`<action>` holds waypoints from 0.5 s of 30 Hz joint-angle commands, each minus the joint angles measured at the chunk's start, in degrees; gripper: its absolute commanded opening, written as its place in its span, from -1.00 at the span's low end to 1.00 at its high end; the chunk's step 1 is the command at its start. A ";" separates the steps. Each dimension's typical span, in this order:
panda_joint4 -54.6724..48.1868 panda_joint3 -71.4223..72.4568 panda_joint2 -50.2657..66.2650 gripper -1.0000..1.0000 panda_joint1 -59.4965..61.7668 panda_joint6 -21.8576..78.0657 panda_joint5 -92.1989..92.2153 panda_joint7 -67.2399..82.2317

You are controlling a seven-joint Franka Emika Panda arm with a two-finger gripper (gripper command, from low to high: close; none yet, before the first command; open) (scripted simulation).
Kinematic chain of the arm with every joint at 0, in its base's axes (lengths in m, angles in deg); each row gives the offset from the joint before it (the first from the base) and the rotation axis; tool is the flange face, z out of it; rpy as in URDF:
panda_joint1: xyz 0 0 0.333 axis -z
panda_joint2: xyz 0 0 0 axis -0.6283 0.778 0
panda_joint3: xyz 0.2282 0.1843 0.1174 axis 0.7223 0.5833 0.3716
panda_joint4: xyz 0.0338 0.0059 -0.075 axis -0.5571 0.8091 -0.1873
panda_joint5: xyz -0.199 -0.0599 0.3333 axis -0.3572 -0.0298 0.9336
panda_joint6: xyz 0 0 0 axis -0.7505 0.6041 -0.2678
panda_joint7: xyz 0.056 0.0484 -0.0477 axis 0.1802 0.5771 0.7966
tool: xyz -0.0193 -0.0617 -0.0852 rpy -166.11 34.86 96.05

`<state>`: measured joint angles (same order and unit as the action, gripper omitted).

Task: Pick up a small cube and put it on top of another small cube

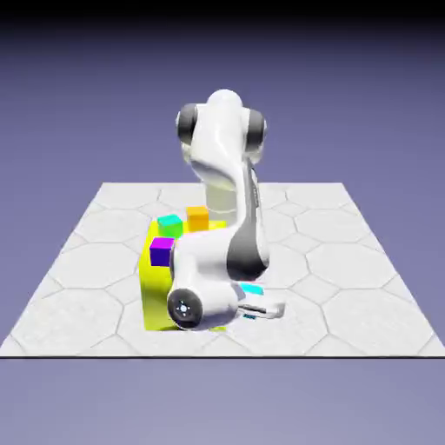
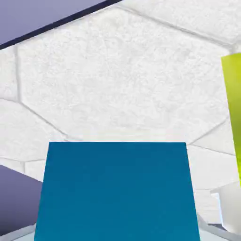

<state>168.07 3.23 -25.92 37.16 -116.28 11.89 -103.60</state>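
1. Cyan shows at the low end of the white arm (image 1: 222, 261) in the exterior view: the small cube (image 1: 251, 288) sits right at the pincer (image 1: 261, 304), close above the table (image 1: 348, 287), at the big yellow block's (image 1: 156, 287) side toward the exterior view's right.
2. Most of the yellow block is hidden by the arm; its left face and part of its top show.
3. On the yellow block's top stand a purple cube (image 1: 162, 251), a green cube with a teal top (image 1: 169, 226) and an orange cube (image 1: 198, 217), the last two farther back.
4. To the exterior view's right of the pincer the pale hexagon-patterned table lies open up to its right edge and its near edge; the left side past the yellow block is open as well.
5. No bins or trays appear in this view.
6. In the hand view, a large teal-blue face of the small cube (image 2: 117, 193) fills the lower middle and covers both fingertips.
7. The cube's spot between the fingertips reads as clenched on it, though the pads themselves are not visible.
8. Beyond the cube the white table (image 2: 117, 80) stretches to its dark edge at upper left, with backdrop past it.
9. A strip of the yellow block (image 2: 233, 113) stands at the right edge, apart from the cube.
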 commanded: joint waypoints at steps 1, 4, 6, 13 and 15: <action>2.08 -0.34 -1.91 -1.00 -0.09 -0.25 0.19 0.30; 8.31 -1.38 -7.62 -1.00 -0.34 -1.03 1.05 1.08; 12.46 -2.07 -11.43 -1.00 -0.52 -1.55 1.61 1.61; 25.75 -11.13 -25.86 -1.00 6.66 0.05 0.54 -2.81; 29.48 -14.00 -30.01 -1.00 9.05 0.65 0.10 -4.35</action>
<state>197.55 -10.77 -55.93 46.17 -115.64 12.08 -107.98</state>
